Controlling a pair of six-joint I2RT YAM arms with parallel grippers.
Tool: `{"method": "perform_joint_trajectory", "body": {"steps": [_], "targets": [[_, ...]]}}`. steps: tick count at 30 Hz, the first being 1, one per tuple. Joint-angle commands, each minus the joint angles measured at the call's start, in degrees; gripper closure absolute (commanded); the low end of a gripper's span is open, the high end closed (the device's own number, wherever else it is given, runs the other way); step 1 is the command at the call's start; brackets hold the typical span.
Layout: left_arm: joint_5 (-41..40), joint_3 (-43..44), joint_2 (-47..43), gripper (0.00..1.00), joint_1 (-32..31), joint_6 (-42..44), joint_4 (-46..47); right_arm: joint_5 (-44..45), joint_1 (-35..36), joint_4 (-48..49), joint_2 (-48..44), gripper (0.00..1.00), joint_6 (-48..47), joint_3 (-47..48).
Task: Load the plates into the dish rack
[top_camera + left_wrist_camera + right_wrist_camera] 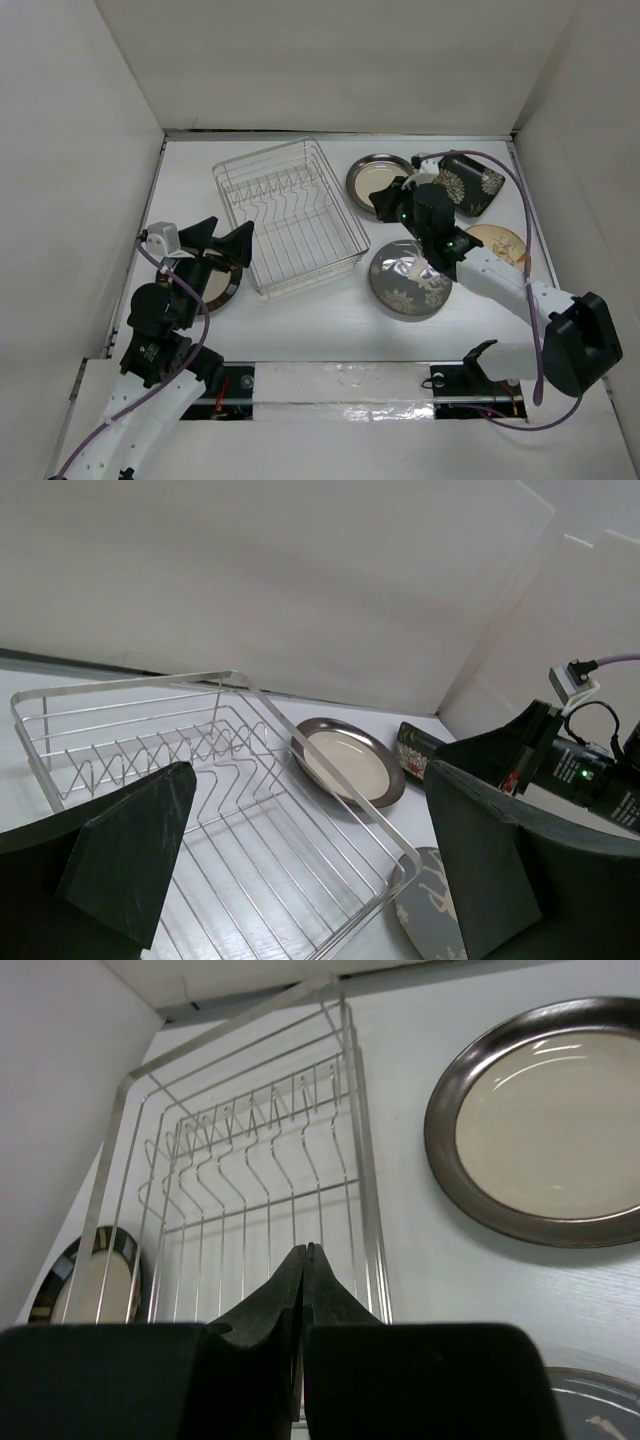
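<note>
Arms point(160, 345): nearest in the top view, both are seen stretched over the worktop point(325, 322) from its near edge.
Left hand point(218, 240): spread wide, nothing grasped, apparently over the far edge of the striped plate point(222, 290), just left of the rack point(290, 215).
Right hand point(386, 200): clenched on nothing, apparently over the near right edge of the rimmed plate point(372, 180).
Plates: all five are laid flat on the worktop, the grey plate point(405, 282) near the rack's right corner, the square plate point(470, 182) and tan plate point(500, 243) further right. None is racked.
Left wrist view: the fingers point(130, 865) are parted, and the rack with its prongs point(150, 755) is framed between them.
Right wrist view: the fingers point(290, 1290) are pressed together and aimed at the rack's side wire. The rimmed plate is seen to the right.
Step, judged: the striped plate is probably to be lifted first.
Method: one finger should be slid under the rim and the grip closed firmly. The plate should then be tipped upright and lowered between two prongs.
Risk: a flat plate may slip from a shallow pinch.
</note>
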Motion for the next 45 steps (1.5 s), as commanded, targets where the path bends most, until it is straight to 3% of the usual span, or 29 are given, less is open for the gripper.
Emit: {"method": "perform_joint_trajectory", "body": {"steps": [1, 6, 9, 12, 13, 15, 17, 18, 19, 22, 29, 34, 37, 45], "targets": [[2.4, 0.2, -1.9, 0.01, 0.4, 1.1, 4.3, -3.1, -2.9, 2.2, -1.8, 0.99, 1.3, -0.3], [6.0, -0.7, -4.6, 0.01, 0.4, 4.2, 4.3, -7.9, -6.8, 7.3, -0.6, 1.00, 3.3, -2.7], [7.7, -0.8, -3.5, 0.01, 0.4, 4.6, 3.7, -3.5, -8.2, 7.4, -0.3, 0.94, 4.3, -3.3], [8.1, 0.2, -2.1, 0.01, 0.4, 4.3, 2.2, -0.3, -10.3, 7.6, 0.9, 0.54, 6.1, -3.4], [8.2, 0.1, -2.0, 0.01, 0.4, 4.1, 2.7, 0.2, -12.3, 6.8, 1.4, 0.31, 6.8, -2.9], [8.5, -0.1, -1.5, 0.01, 0.4, 3.8, 2.9, 1.9, -14.0, 7.7, 3.4, 0.14, 7.3, -2.8], [10.0, 0.0, -0.9, 0.03, 0.4, 3.8, 2.2, 2.3, -16.8, 8.7, 6.7, 0.13, 8.2, -2.1], [10.5, 0.1, -0.4, 0.10, 0.4, 4.3, 1.9, 2.2, -17.7, 9.0, 7.9, 0.13, 9.2, -1.6], [10.6, 0.1, -0.3, 0.37, 0.4, 4.5, 1.7, 2.6, -18.6, 9.1, 9.2, 0.13, 10.0, -1.1], [9.8, 0.3, 0.4, 1.00, 0.4, 4.8, 1.0, 2.5, -21.6, 8.9, 14.0, 0.15, 13.2, 0.9], [9.8, 0.9, 1.0, 1.00, 0.4, 5.1, 0.1, 5.2, -22.9, 7.4, 21.4, 0.20, 18.8, 2.6], [10.2, 0.8, 0.9, 0.71, 0.4, 5.2, 0.3, 3.1, -23.5, 8.5, 26.3, 0.25, 21.7, 4.0], [11.1, 0.6, 0.9, 0.62, 0.4, 5.2, 0.1, 1.4, -24.1, 8.6, 29.4, 0.30, 22.3, 5.5], [11.2, 0.6, 0.9, 0.58, 0.4, 5.3, 0.0, -3.5, -24.7, 11.4, 34.8, 0.42, 25.2, 8.5]]}}
